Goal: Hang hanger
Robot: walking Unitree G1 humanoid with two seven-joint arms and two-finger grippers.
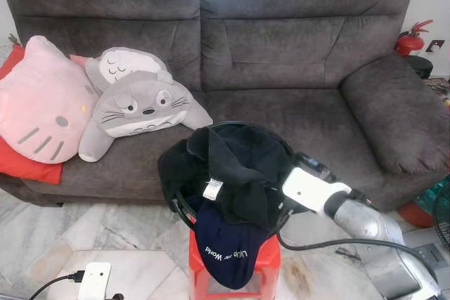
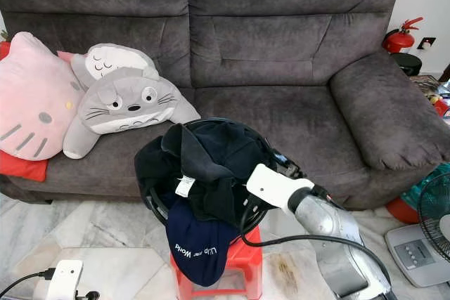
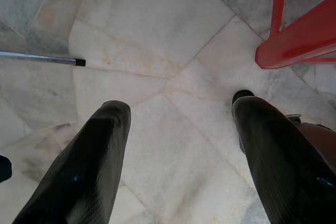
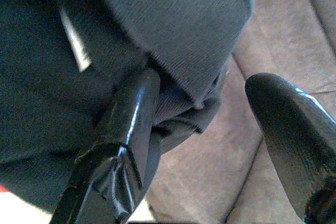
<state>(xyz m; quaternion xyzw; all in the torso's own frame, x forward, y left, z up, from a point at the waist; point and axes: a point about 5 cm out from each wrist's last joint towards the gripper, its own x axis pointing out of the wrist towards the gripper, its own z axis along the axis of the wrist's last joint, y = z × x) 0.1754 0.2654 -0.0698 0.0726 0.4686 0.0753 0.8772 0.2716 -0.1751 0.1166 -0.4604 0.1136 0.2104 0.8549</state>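
A round black basket [image 1: 284, 147] heaped with dark clothes [image 1: 235, 163] stands on a red stool [image 1: 268, 261] in front of the sofa. A navy garment with white lettering [image 1: 228, 247] hangs over its front, and a white tag [image 1: 212, 189] sticks out of the heap. My right gripper [image 4: 202, 85] is open at the basket's right side; one finger [image 4: 131, 108] presses against the dark cloth, the other is in the air. Its white wrist [image 1: 311, 189] sits by the rim. My left gripper [image 3: 181, 106] hangs open above the marble floor, beside a leg of the red stool [image 3: 294, 40].
A grey sofa [image 1: 281, 47] spans the back, with a pink cat pillow [image 1: 39, 103] and a grey plush [image 1: 137, 107] at its left end. A red fire extinguisher [image 1: 410, 40] stands far right. A fan [image 2: 429, 237] is on the floor.
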